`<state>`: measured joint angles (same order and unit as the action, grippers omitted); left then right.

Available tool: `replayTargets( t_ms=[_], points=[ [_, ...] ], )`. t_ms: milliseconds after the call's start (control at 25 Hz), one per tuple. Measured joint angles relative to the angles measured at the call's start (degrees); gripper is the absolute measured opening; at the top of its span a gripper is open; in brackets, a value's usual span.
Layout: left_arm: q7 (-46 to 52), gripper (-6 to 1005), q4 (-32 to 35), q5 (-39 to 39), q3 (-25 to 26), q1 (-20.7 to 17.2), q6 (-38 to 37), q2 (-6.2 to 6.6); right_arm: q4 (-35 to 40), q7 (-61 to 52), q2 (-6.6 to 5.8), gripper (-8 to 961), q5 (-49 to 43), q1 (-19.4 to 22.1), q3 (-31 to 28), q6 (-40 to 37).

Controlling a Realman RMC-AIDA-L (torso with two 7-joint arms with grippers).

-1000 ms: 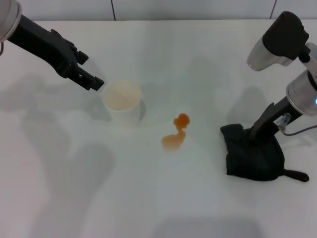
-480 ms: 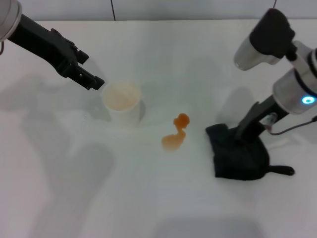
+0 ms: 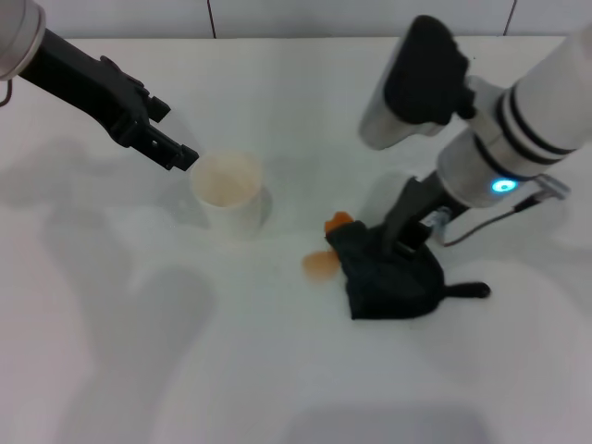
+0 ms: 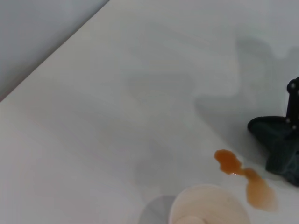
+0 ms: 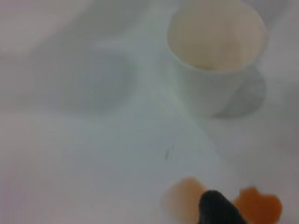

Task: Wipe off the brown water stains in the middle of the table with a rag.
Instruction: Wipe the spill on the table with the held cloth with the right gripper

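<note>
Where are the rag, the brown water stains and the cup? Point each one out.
rag (image 3: 393, 277), head view, middle of the dark cloth.
brown water stains (image 4: 257, 191), left wrist view, the larger blob.
cup (image 3: 228, 192), head view, its pale inside.

rag (image 3: 393, 277): soft matt cloth | table (image 3: 305, 102): smooth, faint sheen | stains (image 4: 243, 179): wet, glossy

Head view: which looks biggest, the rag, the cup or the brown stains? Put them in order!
1. Rag, held by the right gripper, looks biggest.
2. Cup, near the left gripper, comes next.
3. Stains look smallest, though the rag now covers part of them.
</note>
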<state>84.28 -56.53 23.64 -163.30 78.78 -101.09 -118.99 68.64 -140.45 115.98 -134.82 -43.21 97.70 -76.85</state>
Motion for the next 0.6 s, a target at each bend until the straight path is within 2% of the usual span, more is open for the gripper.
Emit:
replayTargets(
  t_ms=[320,600],
  points=[
    [-0.03,892,0.17,0.0,0.0,0.05,0.35,-0.02,-1.01,1.42,-0.07,79,-0.54,-0.62,11.81,13.36],
    [-0.1,892,0.2,-0.11,0.0,0.05,0.71,-0.01,0.93,8.65,0.0,78,-1.14,-0.17,20.26,16.81]
  ],
)
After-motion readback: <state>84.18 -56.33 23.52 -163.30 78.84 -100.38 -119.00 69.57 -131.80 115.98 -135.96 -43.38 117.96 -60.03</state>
